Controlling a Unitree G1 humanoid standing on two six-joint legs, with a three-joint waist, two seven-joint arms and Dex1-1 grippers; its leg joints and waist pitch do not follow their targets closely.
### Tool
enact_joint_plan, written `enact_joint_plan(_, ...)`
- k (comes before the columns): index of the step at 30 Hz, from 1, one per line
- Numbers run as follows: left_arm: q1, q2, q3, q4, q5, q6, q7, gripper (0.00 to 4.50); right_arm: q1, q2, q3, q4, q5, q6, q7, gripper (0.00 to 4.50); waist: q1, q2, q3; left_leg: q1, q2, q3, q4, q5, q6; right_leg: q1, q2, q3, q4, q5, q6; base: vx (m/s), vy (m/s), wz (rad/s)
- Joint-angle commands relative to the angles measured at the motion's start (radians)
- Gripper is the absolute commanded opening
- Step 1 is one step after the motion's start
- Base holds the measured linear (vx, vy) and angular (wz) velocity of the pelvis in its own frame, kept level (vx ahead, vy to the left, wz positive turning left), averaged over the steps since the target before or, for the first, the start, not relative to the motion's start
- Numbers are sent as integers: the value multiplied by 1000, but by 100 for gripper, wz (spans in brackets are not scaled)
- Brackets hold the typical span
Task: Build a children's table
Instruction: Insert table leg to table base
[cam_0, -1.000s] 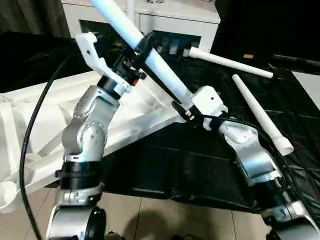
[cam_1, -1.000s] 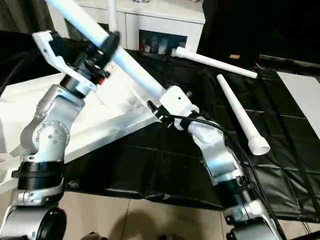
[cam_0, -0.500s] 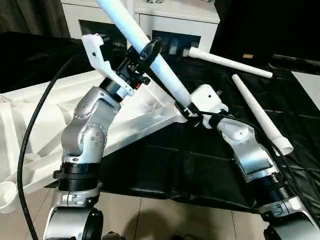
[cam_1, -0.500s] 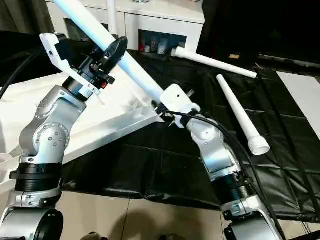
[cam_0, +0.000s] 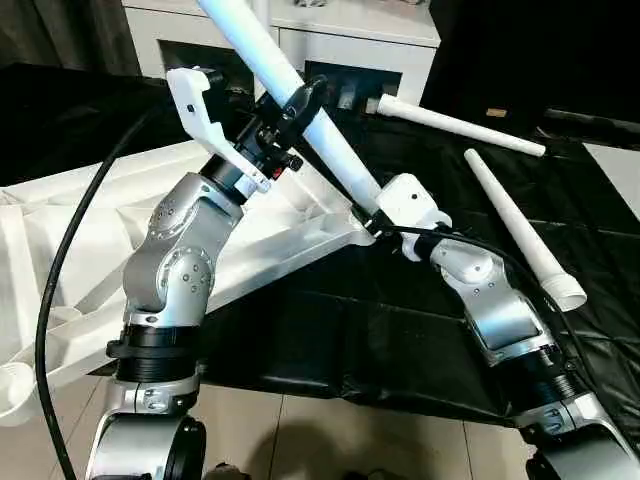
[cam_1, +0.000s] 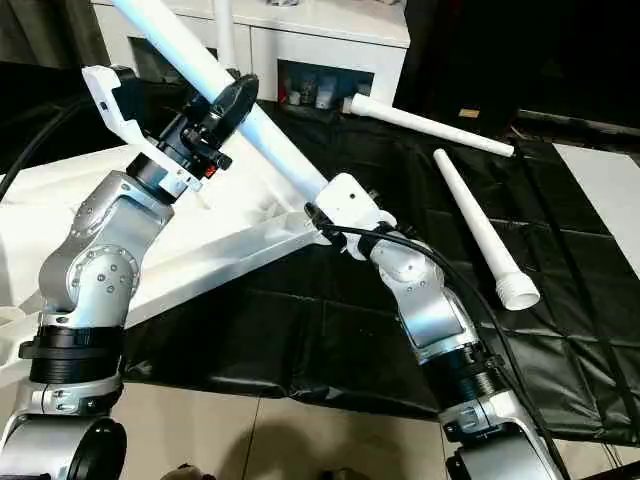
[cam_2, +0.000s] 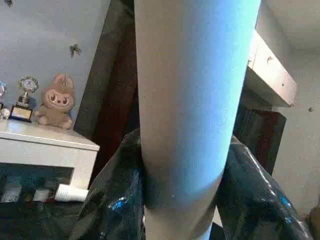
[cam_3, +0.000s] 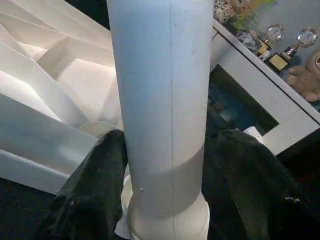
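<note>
Seating the leg into the tabletop corner socket.
Leg's axis runs eleven to five; left gripper jaws clamp it, right gripper jaws straddle its base (grip unclear).

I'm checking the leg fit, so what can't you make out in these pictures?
- Held leg: top cut off by the head view's edge.
- Its lower end and the tabletop corner socket: hidden behind the right hand.
- Right wrist view: right-hand fingers flank the leg; contact unclear.
</note>
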Motion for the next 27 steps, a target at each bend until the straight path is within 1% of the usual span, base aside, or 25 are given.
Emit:
enact_joint_plan(1, -11, 1, -13, -28, 3, 6, -11, 162, 4, -6, -3, 0, -4, 12, 5, 264, 4, 3, -81, 6, 9, 4, -68, -194, 16, 74, -46, 47, -67, -271, -101, 0, 0, 0)
enact_joint_plan(3, -11, 0, -14, -28, 3, 5, -11, 162, 5, -6, -3, 0, -1, 11, 7, 246, 4, 4, -81, 6, 10, 3, -68, -194, 16, 74, -46, 47, -67, -269, -102, 0, 0, 0)
enact_joint_plan(4, -10, 0, -15, -28, 3, 4, -11, 162, 6, -6, -3, 0, -1, 11, 7, 246, 3, 2, -81, 6, 10, 4, -68, -192, 16, 74, -45, 47, -67, -266, -103, 0, 0, 0)
enact_joint_plan(5, -10, -1, -16, -28, 3, 3, -11, 162, 7, -6, -3, 0, 0, 10, 8, 225, 3, 2, -81, 6, 10, 4, -68, -190, 17, 74, -45, 47, -66, -260, -106, 0, 0, 0)
enact_joint_plan(7, -10, -1, -16, -28, 3, 3, -10, 162, 8, -6, -3, 0, 0, 10, 9, 215, 3, 3, -81, 6, 9, 4, -68, -190, 17, 75, -46, 48, -66, -261, -107, 0, 0, 0)
enact_joint_plan(10, -10, -2, -16, -28, 4, 3, -9, 162, 9, -6, -3, 0, 0, 8, 9, 190, 4, 3, -81, 7, 10, 4, -68, -193, 17, 74, -45, 48, -66, -264, -107, 0, 0, 0)
enact_joint_plan(11, -9, -2, -16, -29, 4, 3, -8, 162, 9, -5, -3, -1, -1, 8, 9, 187, 4, 3, -80, 6, 10, 4, -68, -194, 17, 74, -46, 48, -67, -268, -106, 0, 0, 0)
enact_joint_plan(12, -10, 0, -15, -27, 6, 3, -7, 162, 8, -4, -4, 1, -1, 6, 5, 187, 4, 7, -81, 7, 10, 3, -68, -194, 16, 74, -46, 48, -66, -266, -107, 0, 0, 0)
enact_joint_plan(13, -10, 0, -15, -27, 6, 3, -7, 162, 8, -4, -4, 1, -1, 6, 5, 185, 3, 5, -80, 7, 10, 4, -68, -196, 16, 74, -45, 48, -67, -266, -106, 0, 0, 0)
enact_joint_plan(14, -11, 3, -15, -27, 7, 5, -8, 162, 9, 0, -7, 3, 3, 3, 2, 184, 3, 5, -81, 6, 9, 4, -68, -196, 16, 74, -45, 47, -67, -267, -106, 0, 0, 0)
enact_joint_plan(16, -13, 11, -20, -31, 12, 12, -11, 162, 13, 11, -18, 6, 16, -6, -5, 184, 3, 15, -81, 8, 9, 2, -69, -207, 11, 74, -45, 47, -68, -265, -109, 0, 0, 0)
enact_joint_plan(18, -14, 19, -28, -33, 19, 18, -16, 162, 17, 20, -26, 7, 30, -14, -6, 184, 3, 14, -82, 9, 10, 1, -70, -212, 9, 74, -45, 47, -67, -258, -112, 0, 0, 0)
enact_joint_plan(19, -15, 23, -35, -34, 25, 21, -17, 162, 21, 22, -29, 8, 35, -16, -6, 183, 2, 16, -81, 9, 10, 1, -71, -214, 8, 74, -44, 47, -66, -249, -117, 0, 0, 0)
enact_joint_plan(22, -17, 39, -61, -41, 49, 31, -26, 162, 29, 25, -34, 9, 47, -24, 0, 183, 3, 13, -81, 10, 11, 1, -71, -221, 8, 74, -45, 47, -65, -252, -119, 0, 0, 0)
enact_joint_plan(23, -18, 51, -78, -48, 64, 37, -34, 162, 33, 27, -39, 10, 58, -26, 8, 183, 2, 7, -81, 9, 11, 2, -71, -223, 9, 74, -45, 47, -68, -259, -117, 0, 0, 0)
enact_joint_plan(24, -18, 57, -89, -58, 67, 46, -41, 162, 35, 27, -40, 10, 63, -29, 13, 183, 5, 11, -81, 11, 13, 1, -71, -220, 7, 74, -47, 48, -65, -261, -117, 0, 0, 0)
enact_joint_plan(25, -19, 58, -94, -63, 67, 50, -44, 162, 37, 25, -40, 10, 65, -31, 16, 183, 2, 3, -80, 8, 12, 2, -71, -215, 8, 75, -46, 48, -66, -263, -113, 0, 0, 0)
enact_joint_plan(26, -22, 64, -107, -76, 72, 58, -48, 162, 38, 25, -43, 15, 69, -34, 19, 183, 3, 0, -80, 7, 12, 3, -70, -210, 9, 75, -47, 48, -66, -271, -111, 0, 0, 0)
enact_joint_plan(27, -24, 69, -116, -84, 75, 63, -50, 162, 39, 25, -46, 18, 72, -36, 21, 183, 4, 2, -80, 7, 12, 2, -70, -209, 8, 75, -48, 48, -65, -276, -108, 0, 0, 0)
